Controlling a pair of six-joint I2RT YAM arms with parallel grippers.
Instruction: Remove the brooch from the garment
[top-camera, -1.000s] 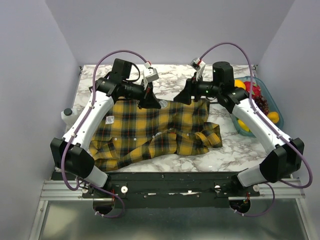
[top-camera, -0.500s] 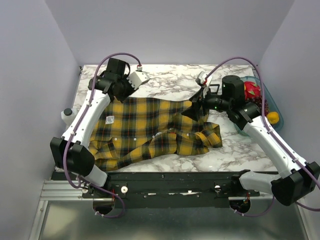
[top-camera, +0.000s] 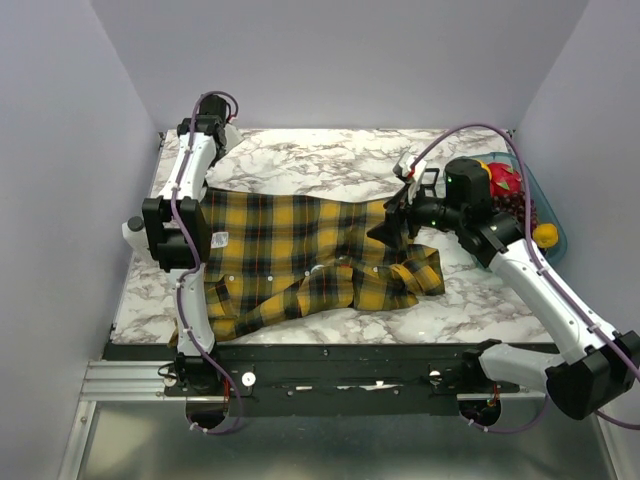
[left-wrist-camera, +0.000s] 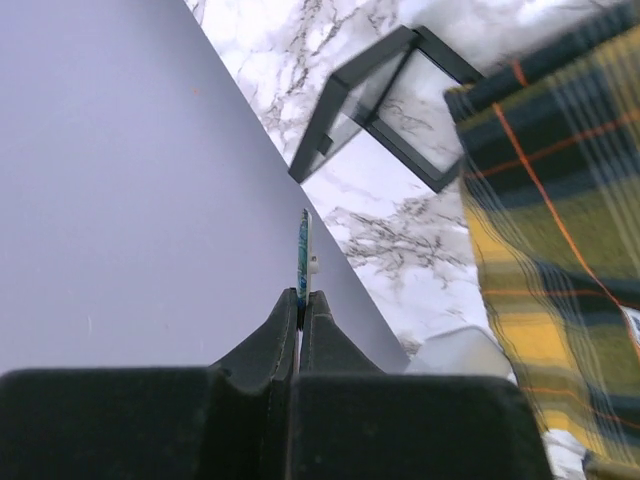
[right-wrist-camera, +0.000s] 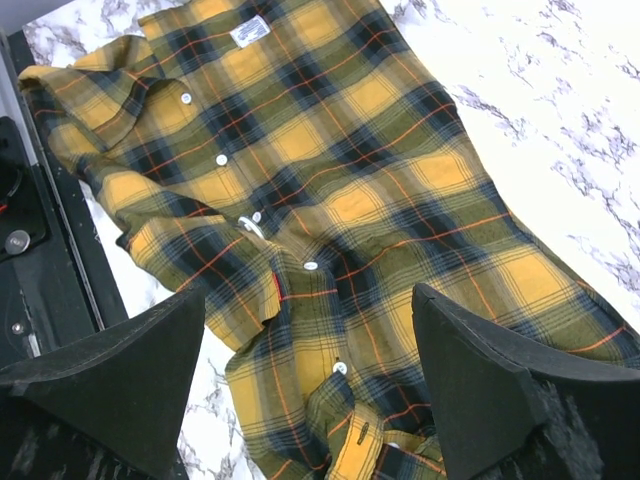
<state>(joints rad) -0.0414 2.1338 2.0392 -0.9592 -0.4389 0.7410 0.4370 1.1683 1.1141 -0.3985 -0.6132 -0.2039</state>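
The brooch (left-wrist-camera: 304, 250) shows edge-on as a thin teal-green disc pinched between the tips of my left gripper (left-wrist-camera: 300, 296), which is shut on it. That gripper is held off the garment, by the left wall near the table's back left corner. The garment (top-camera: 300, 260), a yellow and dark plaid shirt, lies spread flat on the marble table; its edge shows in the left wrist view (left-wrist-camera: 560, 200). My right gripper (right-wrist-camera: 308, 292) hangs open above the shirt's button placket (right-wrist-camera: 330, 170), near the shirt's right end (top-camera: 385, 225), with nothing between its fingers.
A black square frame (left-wrist-camera: 340, 100) lies on the marble near the left wall, just beyond the shirt's edge. A white bottle (top-camera: 135, 228) stands at the table's left edge. A blue tray of fruit (top-camera: 548, 215) sits at the right edge.
My left arm has swung from above the middle of the shirt's back edge to the back left corner, carrying the brooch. My right gripper has opened wide and drawn back to the right.
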